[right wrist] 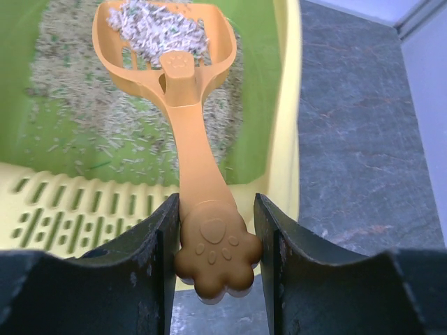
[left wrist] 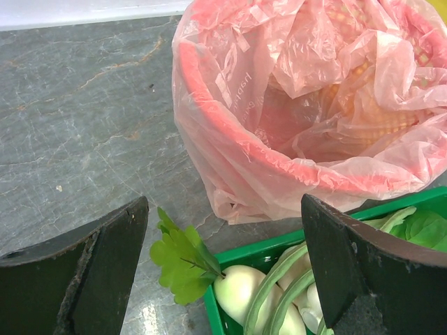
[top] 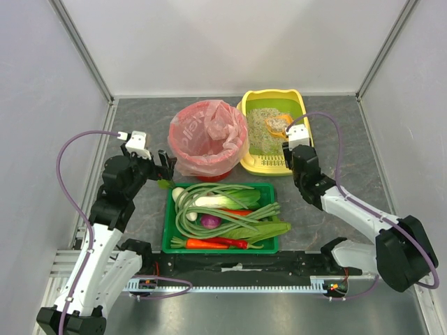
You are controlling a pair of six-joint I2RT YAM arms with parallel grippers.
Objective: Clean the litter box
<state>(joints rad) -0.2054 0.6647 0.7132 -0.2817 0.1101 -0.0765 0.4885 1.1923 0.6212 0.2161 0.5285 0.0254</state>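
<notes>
Nearest the lens, the paw-shaped end of an orange scoop [right wrist: 192, 139] is clamped between the fingers of the right gripper [right wrist: 216, 218], the jaws set narrow on the handle. The slotted head of the scoop is carried over the litter box [right wrist: 290, 105] and is loaded with a heap of pale, shredded litter [right wrist: 157, 31]. The litter box is placed at the back of the table, just right of centre, just beside the red bin [top: 209, 139], with its slotted yellow ledge toward the arms. Its plastic is judged stiff and light, though weight is added by the loose granules, which would slide and spill if the tray were tilted; a hold is best taken on the rounded rim, while the cleaning itself is better done through the scoop. The scoop is light and rigid, but its load sits far from the grip, so it should be kept level. A thin, uneven spread of grey-beige litter is left on the green lining, with bare patches showing. The red bin is lined with a soft pink bag; something yellow like corn may be seen through the film, though this cannot be confirmed. Long beans, a leek, a carrot and a chilli are held in the green tray [top: 167, 223]. The left gripper [left wrist: 223, 209] is held wide and empty near the bin.
</notes>
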